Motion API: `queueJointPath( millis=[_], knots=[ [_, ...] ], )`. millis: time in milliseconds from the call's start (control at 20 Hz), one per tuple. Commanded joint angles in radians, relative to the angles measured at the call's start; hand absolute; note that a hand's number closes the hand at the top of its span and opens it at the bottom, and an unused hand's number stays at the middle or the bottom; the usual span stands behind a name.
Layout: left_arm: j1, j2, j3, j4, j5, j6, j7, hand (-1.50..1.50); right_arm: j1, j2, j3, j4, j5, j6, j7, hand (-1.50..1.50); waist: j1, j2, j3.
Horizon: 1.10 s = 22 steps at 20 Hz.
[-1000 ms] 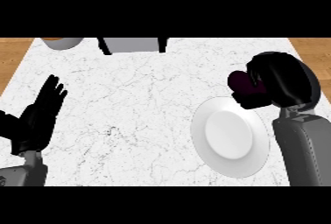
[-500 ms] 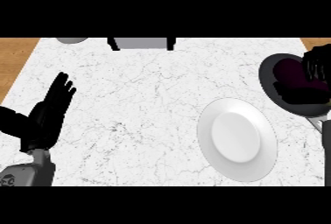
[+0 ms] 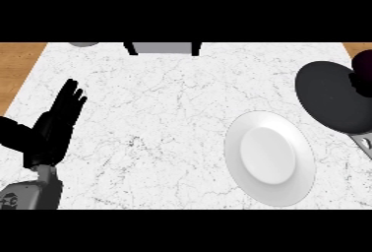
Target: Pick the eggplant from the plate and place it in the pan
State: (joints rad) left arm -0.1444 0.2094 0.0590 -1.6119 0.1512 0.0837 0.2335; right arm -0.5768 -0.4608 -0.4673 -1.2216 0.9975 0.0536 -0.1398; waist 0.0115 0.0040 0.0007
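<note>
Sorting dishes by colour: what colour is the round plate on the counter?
The round plate is plain white, seen in the head view.

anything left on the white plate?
Nothing shows on the white plate; its whole face is bare. The dark purple eggplant sits at the view's right edge by the black pan, with the right hand; that grip is mostly cut off.

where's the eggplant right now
In the head view it's at the far right edge: the eggplant sits over the black pan's upper rim, beyond the white plate.

You see a veined marble counter point(image 3: 167, 98), glossy white plate point(image 3: 270, 156), matt black pan point(image 3: 335, 96) — wood floor point(image 3: 18, 69) beyond.
</note>
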Motion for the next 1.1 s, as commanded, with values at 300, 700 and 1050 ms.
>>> queueJointPath(
  millis=[300,700,1050],
  knots=[
    [-0.024,-0.007,0.000,0.025,0.000,-0.022,-0.011,0.00,-0.114,-0.159,-0.085,0.601,-0.072,-0.200,-0.404,1.50,0.027,0.011,0.002],
    [-0.076,-0.017,0.002,0.078,-0.013,-0.019,-0.021,0.00,-0.210,-0.172,-0.027,0.879,0.050,-0.343,-0.371,1.50,0.036,0.017,0.002],
    [-0.104,-0.031,-0.028,0.038,-0.031,-0.001,0.012,0.00,-0.188,-0.153,-0.110,1.024,-0.027,-0.279,-0.336,-1.50,0.053,0.025,0.007]
  ],
)
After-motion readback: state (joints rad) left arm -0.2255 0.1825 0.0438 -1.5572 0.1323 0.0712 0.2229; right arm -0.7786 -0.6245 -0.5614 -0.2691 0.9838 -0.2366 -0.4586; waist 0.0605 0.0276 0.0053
